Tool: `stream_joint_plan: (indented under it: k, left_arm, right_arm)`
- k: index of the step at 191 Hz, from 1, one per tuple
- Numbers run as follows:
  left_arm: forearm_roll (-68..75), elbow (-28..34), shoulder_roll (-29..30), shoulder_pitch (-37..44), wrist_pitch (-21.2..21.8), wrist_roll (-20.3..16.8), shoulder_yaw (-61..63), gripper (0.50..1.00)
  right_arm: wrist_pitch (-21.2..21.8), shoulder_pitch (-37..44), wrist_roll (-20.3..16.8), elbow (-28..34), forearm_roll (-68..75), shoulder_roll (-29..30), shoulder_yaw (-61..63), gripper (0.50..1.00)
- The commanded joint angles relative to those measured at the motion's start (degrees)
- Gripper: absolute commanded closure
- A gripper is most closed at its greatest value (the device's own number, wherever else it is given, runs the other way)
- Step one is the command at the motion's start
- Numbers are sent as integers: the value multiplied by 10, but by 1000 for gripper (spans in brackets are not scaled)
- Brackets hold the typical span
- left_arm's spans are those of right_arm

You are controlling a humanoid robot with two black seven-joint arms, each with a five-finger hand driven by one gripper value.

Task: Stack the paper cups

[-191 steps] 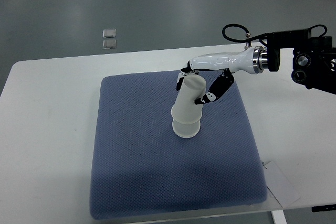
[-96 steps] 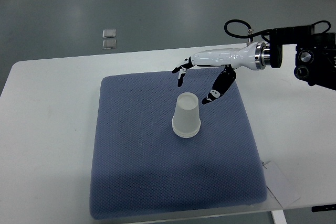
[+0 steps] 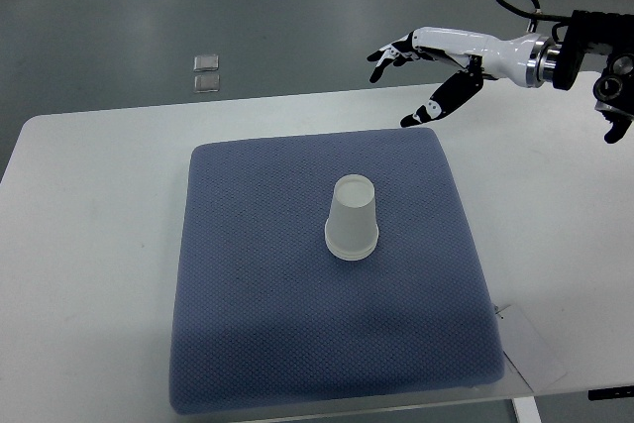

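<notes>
Two black-tipped fingers (image 3: 381, 56) and a lower thumb splay wide on the right hand (image 3: 421, 71), gripping nothing, hovering up and to the right of the paper cups (image 3: 352, 218), well apart from them. The white forearm runs off toward the right edge, w/ a black cable looped above the wrist joint. The cups stand rim-down as one nested stack near the middle of the blue mat (image 3: 258, 344), upright, touched by nothing; how many cups are in the stack can't be told from above. The mat lies on a white table (image 3: 89, 245), and a small paper tag (image 3: 530, 344) sits down and to the right of the cups, just off the mat's corner. Left arm: not seen. Risks, as judged: the stack is light and sits on soft padding, so any low swing of the hand back over it, or a bump to the table, could tip it; a poorly seated top cup might also lean.
</notes>
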Motion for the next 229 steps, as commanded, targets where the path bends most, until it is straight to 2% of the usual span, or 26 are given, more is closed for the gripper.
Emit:
stream_joint_plan:
  k: [1, 27, 61, 76, 143, 172, 197, 229]
  left_arm:
    - [0, 0, 0, 0, 0, 0, 0, 500]
    - [0, 0, 0, 0, 0, 1, 0, 500]
    - [0, 0, 0, 0, 0, 1, 0, 500]
    - [0, 0, 0, 0, 0, 1, 0, 500]
    - [0, 0, 0, 0, 0, 0, 0, 500]
    - [0, 0, 0, 0, 0, 0, 0, 500]
    - [0, 0, 0, 0, 0, 0, 0, 500]
    - [0, 0, 0, 0, 0, 0, 0, 500]
  right_arm:
    - [-23, -36, -6, -40, 62, 12, 32, 603]
    - [-50, -77, -49, -74, 130, 57, 85, 609]
    - [-139, -138, -95, -99, 162, 119, 183, 611]
    - [-162, -155, -109, -113, 162, 147, 214, 611]
    - [-149, -193, -149, -160, 213, 204, 308, 603]
    - [-131, -210, -149, -164, 222, 220, 344, 599]
    - [-135, -225, -143, -164, 222, 248, 381, 597]
    - [-135, -231, -143, -170, 222, 255, 386, 597]
